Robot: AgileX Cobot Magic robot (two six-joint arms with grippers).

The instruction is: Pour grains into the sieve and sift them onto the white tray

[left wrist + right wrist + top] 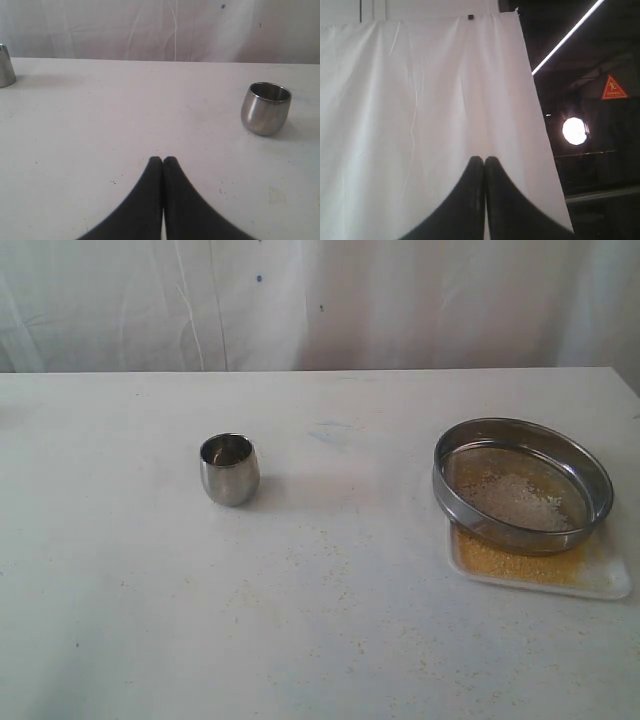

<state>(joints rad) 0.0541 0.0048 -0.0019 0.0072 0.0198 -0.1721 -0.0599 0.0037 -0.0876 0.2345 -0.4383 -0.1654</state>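
At the right of the exterior view, the wide, shallow round steel sieve with its grey mesh bottom rests on the flat white rectangular plastic tray. It covers most of the tray, so only the near edge and lower-right corner show. Fine golden-yellow grains lie on the tray below the sieve's near rim, and a paler whitish patch sits on the mesh. A small rounded steel cup stands upright left of centre on the white desk, well apart from the sieve. I cannot tell whether anything is in it.

Neither arm shows in that view. The left gripper points nearly level above the desk, well back from the cup, its jaws clenched on nothing. The right gripper, its jaws also pressed together and empty, faces a white curtain, away from the desk.

The sifting looks largely done. The sieve sits off-centre on the tray, so a shake or a careless lift could drop grains past the low rim onto the desk. The round-bellied cup could roll if shut jaws nudge it. The right arm would have to swing back round and might clip the sieve, sliding the tray.
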